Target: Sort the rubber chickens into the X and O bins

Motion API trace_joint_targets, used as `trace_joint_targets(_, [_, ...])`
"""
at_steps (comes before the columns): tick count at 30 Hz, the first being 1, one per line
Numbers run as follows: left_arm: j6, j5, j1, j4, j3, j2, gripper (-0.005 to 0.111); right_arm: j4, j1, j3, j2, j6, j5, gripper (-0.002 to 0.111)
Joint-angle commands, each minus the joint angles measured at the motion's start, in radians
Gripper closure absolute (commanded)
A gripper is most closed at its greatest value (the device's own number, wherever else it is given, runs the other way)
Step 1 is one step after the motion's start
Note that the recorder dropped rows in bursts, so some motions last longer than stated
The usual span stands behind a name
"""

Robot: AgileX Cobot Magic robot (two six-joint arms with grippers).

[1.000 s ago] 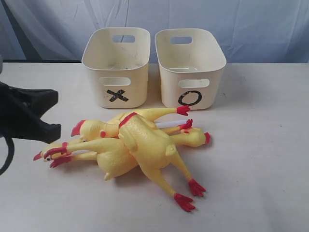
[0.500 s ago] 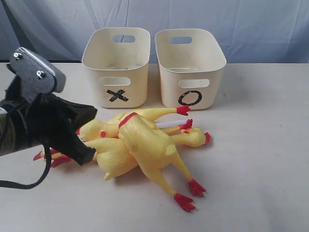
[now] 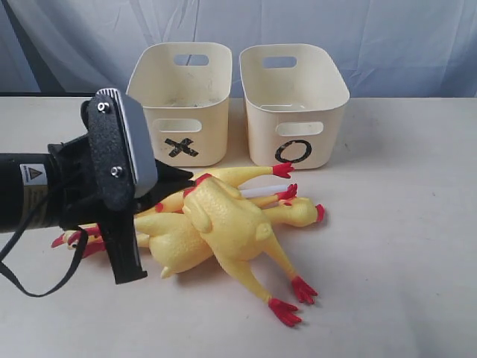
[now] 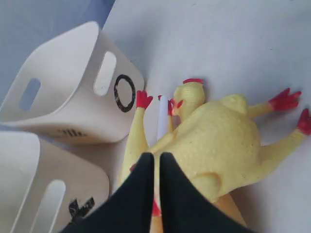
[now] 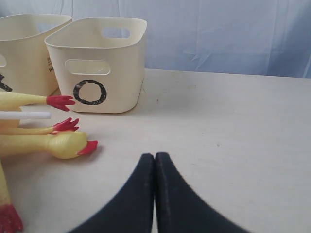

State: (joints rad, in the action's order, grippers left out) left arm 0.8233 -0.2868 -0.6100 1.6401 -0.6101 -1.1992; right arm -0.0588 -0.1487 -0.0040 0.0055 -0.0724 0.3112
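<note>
Left jaws: shut, fingers pressed together with only a hairline gap, nothing held. The left wrist view shows the tips hanging over the chicken pile, at the neck end of the big top chicken (image 4: 223, 141). I can't tell whether they touch it.

The left arm (image 3: 45, 198) enters from the left edge of the exterior view, low over the bench (image 3: 402, 283), and covers the left end of the pile.

The rubber chickens (image 3: 223, 224) lie in one crossed heap on the bench, in front of the bins; neither bin has one in it.
- Red beaks and combs (image 3: 71, 240) stick out from under the arm on the left.
- A fat chicken (image 3: 175, 246) lies under the top one.
- The top fat chicken (image 3: 227, 220) lies diagonal, with its red feet (image 3: 294, 298) toward the near edge.
- A slim one (image 3: 242, 176) behind has its red foot just short of the O bin's front wall.
- A white stick-like piece (image 3: 261, 192) sits among the legs; I can't tell what it is.
- A head with a red comb (image 3: 305, 212) points right.

X bin (image 3: 181, 104) is on the left and O bin (image 3: 293, 104) on the right. Both stand upright just beside each other, marks facing the camera, behind the heap.

Right jaws: shut, fingers touching along their length, empty. They sit above bare bench, right of the heap, with the O bin (image 5: 102, 58) ahead. They are out of the exterior view.
</note>
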Motion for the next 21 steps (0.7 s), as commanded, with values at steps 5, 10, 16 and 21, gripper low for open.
trace_joint_targets(5, [-0.064,-0.086,-0.01,0.104,-0.08,-0.07,0.08,-0.002,-0.003,0.004,-0.005,-0.003,-0.006,0.108])
trace_joint_targets(10, [-0.066,-0.115,-0.01,0.104,-0.14,-0.152,0.061,-0.002,-0.003,0.004,-0.005,-0.003,-0.006,0.108])
trace_joint_targets(16, [-0.053,-0.135,-0.01,0.104,-0.178,-0.219,0.037,-0.002,-0.003,0.004,-0.005,-0.003,-0.006,0.108])
trace_joint_targets(21, [-0.043,-0.166,-0.01,0.104,-0.178,-0.262,0.032,-0.002,-0.003,0.004,-0.005,-0.003,-0.006,0.108])
